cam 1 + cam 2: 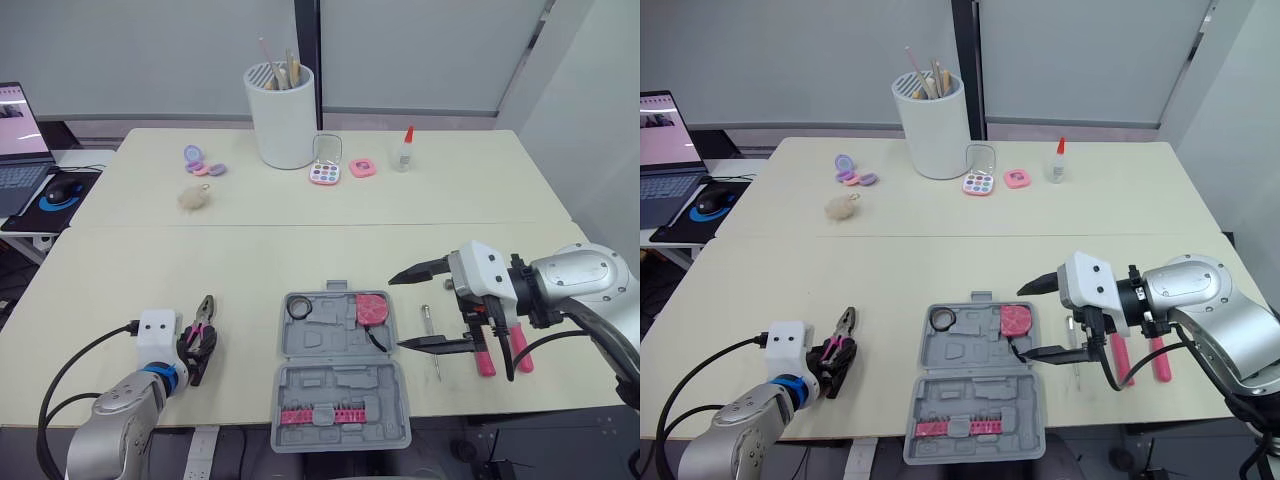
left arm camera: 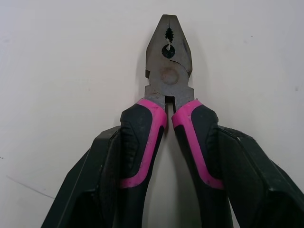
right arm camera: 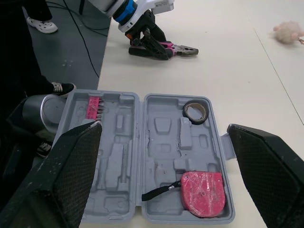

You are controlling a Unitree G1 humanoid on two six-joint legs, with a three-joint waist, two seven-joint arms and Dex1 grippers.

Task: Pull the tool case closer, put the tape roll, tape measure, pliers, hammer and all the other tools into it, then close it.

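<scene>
Left end effector (image 1: 197, 350) clenched on pliers (image 1: 203, 320) handles, near-left of worktop (image 1: 300, 250), well left of open tool case (image 1: 340, 395). Right end effector (image 1: 397, 312) released, hovering just right of case. Risk: handle-end grip lets heavy head swing; pliers miss moulded recess, blocking lid.

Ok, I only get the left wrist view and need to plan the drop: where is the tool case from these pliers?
Observer: The tool case lies open to the right of the pliers, near the table's front edge.
Operator: Tape roll and tape measure in yet?
Observer: Yes, the tape roll and the pink tape measure sit in its far half.
Operator: Is the right arm in my way?
Observer: The right gripper hangs at the case's right edge, jaws wide open and empty.
</scene>
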